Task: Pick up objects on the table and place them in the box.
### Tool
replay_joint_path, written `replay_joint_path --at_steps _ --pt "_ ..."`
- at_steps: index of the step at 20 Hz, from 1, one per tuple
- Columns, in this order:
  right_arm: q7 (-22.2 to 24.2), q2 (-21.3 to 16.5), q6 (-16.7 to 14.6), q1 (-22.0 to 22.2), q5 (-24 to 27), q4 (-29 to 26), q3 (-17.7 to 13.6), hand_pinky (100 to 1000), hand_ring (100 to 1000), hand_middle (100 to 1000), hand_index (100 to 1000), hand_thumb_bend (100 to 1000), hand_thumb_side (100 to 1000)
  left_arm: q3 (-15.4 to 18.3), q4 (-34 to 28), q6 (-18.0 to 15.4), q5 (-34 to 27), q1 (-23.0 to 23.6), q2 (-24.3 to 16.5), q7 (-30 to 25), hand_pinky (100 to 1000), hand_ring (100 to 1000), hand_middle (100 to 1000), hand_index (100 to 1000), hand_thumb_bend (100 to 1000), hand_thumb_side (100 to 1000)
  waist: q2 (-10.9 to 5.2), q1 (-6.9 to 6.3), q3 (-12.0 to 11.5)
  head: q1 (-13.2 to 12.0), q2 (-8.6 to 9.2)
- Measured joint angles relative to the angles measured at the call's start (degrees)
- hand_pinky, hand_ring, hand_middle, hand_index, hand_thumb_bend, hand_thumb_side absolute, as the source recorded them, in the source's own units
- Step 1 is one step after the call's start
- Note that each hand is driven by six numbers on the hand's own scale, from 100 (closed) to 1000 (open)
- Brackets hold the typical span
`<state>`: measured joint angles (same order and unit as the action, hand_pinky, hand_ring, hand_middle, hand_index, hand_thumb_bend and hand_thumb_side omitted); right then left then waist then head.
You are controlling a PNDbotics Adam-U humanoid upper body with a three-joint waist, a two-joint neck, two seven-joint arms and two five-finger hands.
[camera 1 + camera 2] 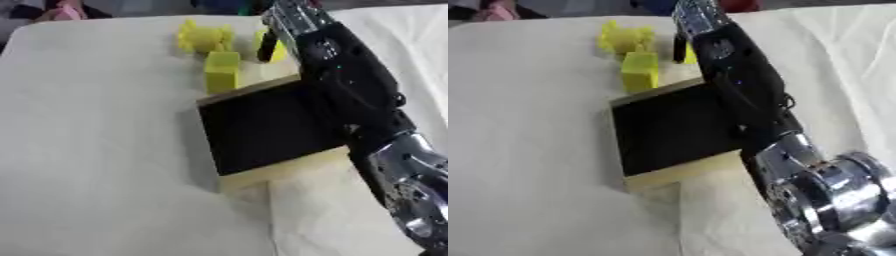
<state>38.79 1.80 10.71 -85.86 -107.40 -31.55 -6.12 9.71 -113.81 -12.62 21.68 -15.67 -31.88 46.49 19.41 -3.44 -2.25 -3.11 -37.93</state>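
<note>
A wooden box [280, 170] with a dark inside stands at the middle of the table. Just behind its far left corner stands a yellow block [222, 70], and further back lies a yellow gear-like piece [206, 36]. My right arm reaches from the lower right over the box's right side to the far edge. There my right hand [293, 20] sits over a third yellow piece [279, 51]. A dark finger [263, 47] hangs down in front of the piece, and part of the piece is hidden by the hand. My left hand is not in view.
A pale cloth [96, 150] covers the table, with wide bare room left of the box and in front of it. Pink [66, 11] and blue [219, 5] things show beyond the far edge.
</note>
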Motion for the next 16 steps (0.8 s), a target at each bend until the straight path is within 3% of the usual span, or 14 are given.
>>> replay_joint_path --at_steps 16 --pt "0.9 1.4 4.1 1.5 -1.1 -0.8 -2.2 884 920 927 1000 138 397 0.0 0.0 0.0 0.0 0.0 0.0 0.0 709 720 748 947 108 637 0.55 -0.26 -0.6 0.3 0.7"
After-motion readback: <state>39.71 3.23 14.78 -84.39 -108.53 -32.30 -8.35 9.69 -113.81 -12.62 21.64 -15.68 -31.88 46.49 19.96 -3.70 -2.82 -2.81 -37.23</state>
